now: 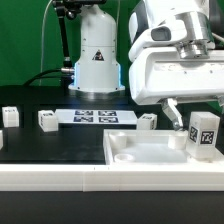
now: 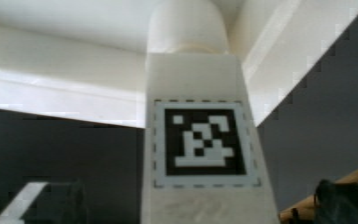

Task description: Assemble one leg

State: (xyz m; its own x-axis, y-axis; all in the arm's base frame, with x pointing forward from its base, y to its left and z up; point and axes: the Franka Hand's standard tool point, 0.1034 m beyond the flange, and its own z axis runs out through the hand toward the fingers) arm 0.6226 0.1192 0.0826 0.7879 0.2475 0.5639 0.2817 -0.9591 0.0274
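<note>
Your tool (image 1: 190, 122) is spread wide open now, fingers on either side of the leg (image 1: 203, 134) and not clamping it. That leg stands upright at the corner of the big white tray piece (image 1: 140, 150) on the exterior view's right (tag facing out, filling the wrist view (image 2: 202, 150)). Other small legs (image 1: 46, 120) and the marker board (image 1: 95, 116) sit on the black surface (image 1: 40, 140) behind.

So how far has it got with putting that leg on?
Done, apparently: one leg stands upright at a corner of the flat white tray-like piece, though I can't tell if it is fully fixed. In hand: nothing; the gripper is open, its fingers beside the leg, not clamping it. Left: other small white parts lie loose on the black table near the marker board.
</note>
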